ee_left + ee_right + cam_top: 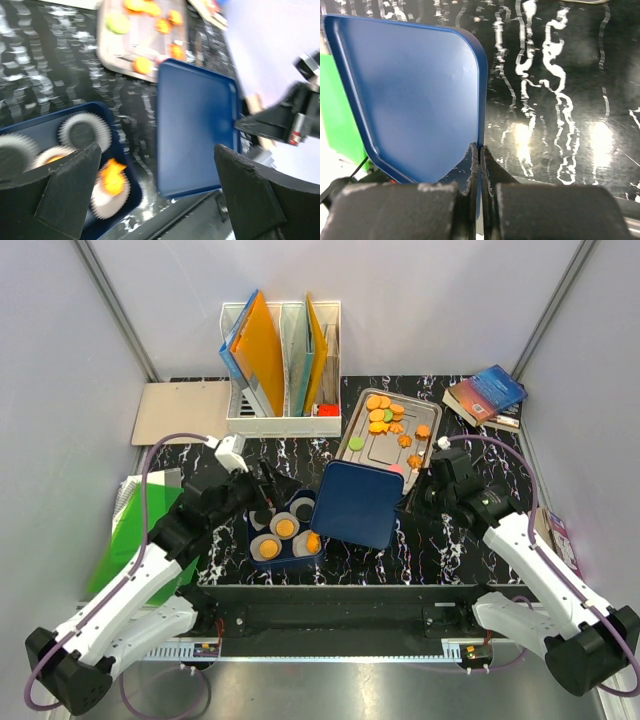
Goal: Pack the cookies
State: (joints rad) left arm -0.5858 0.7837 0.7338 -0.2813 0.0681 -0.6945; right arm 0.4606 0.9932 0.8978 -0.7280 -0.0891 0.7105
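Note:
Orange cookies (pixel 385 415) and a green one (pixel 356 443) lie on a metal tray (pixel 362 454) at the back centre. The tray also shows in the left wrist view (pixel 107 50). A blue box (pixel 253 545) holds white paper cups with orange cookies (pixel 285 528) in them, one of which shows in the left wrist view (pixel 112 182). My right gripper (pixel 412 498) is shut on the edge of the blue lid (pixel 357 503) and holds it tilted beside the box; its jaws (pixel 480 150) pinch the lid's rim (pixel 420 90). My left gripper (pixel 155 190) is open and empty above the box (pixel 122 150).
A white file organizer (pixel 280 360) with folders stands at the back. Books (pixel 487 393) lie back right, a clipboard (pixel 180 412) back left, and a green folder (pixel 135 530) at the left edge of the marbled black table.

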